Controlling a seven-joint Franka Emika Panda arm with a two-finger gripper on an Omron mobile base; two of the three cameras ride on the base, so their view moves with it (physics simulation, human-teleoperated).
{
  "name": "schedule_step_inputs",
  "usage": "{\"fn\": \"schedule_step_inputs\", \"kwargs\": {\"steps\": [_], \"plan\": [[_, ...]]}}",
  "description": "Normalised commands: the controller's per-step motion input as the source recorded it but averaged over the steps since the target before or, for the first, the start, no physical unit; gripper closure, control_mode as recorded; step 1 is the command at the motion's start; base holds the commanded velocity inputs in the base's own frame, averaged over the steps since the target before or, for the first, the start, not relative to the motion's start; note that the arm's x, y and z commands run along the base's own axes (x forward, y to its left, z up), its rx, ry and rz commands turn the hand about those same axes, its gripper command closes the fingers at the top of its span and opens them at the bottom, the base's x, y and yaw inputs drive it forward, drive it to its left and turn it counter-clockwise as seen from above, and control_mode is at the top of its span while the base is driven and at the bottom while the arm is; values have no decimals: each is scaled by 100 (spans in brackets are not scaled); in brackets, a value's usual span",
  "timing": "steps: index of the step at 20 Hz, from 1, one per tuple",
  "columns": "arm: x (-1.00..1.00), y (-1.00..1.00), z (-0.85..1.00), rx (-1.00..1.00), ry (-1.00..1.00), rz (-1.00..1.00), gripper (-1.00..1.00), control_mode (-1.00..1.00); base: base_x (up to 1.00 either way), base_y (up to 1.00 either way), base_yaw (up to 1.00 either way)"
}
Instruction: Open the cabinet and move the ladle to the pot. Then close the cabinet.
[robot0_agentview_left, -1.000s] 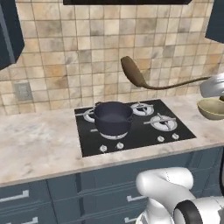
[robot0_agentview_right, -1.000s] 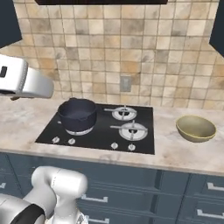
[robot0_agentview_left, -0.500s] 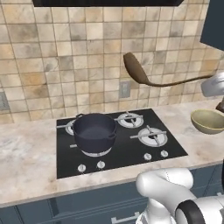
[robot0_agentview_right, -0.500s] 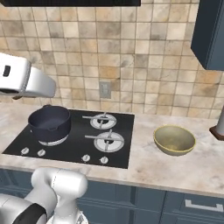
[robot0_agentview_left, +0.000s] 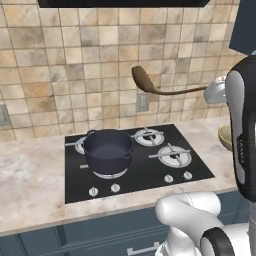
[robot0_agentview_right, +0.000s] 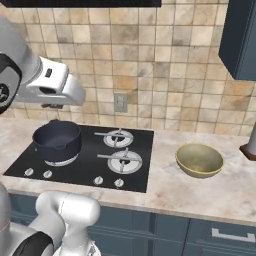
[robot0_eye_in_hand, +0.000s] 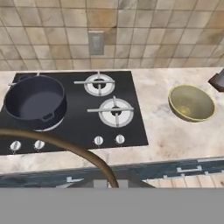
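Left base view: the ladle (robot0_agentview_left: 150, 82) is held in the air in front of the tiled wall, above and to the right of the pot (robot0_agentview_left: 107, 150). Its dark brown oval bowl is seen at the left end, and its long, thin, slightly curved handle runs right toward the robot's hand. The gripper itself is hidden at the picture's right edge, but its jaws are pressed together, and the handle is judged to be pinched between them.

On the hand view, the ladle's handle (robot0_eye_in_hand: 74, 151) is shown arching across the lower part of the picture from the bottom centre, where the fingertips would be.

The pot is seen on the front left burner of the black cooktop (robot0_agentview_left: 150, 167). It is round, squat, dark blue-black and glossy, with small side handles, and it appears empty. A yellow-green bowl (robot0_agentview_right: 199, 160) rests on the marble counter (robot0_agentview_right: 210, 195), well apart from the pot.

A corner of the dark blue-grey cabinet (robot0_agentview_right: 240, 40) is visible at the upper right. The ladle is judged already taken out; lowering it into the pot and closing the cabinet are left.
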Motion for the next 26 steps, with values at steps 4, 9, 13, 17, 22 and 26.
{"fn": "schedule_step_inputs", "kwargs": {"steps": [4, 9, 13, 17, 22, 26], "plan": [[100, 15, -70, 0, 10, 0, 100, -100, 0, 0, 0], [79, 0, -42, 0, -2, 0, 100, -100, 0, 0, 0], [35, -13, -15, -3, -14, 0, 100, -100, 0, 0, 0], [0, -1, 0, -15, -16, 0, 100, -100, 0, 0, 0], [1, 0, -8, -27, -13, 0, 100, -100, 0, 0, 0], [2, 0, 0, -26, -2, 3, 100, -100, 0, 0, 0]]}}
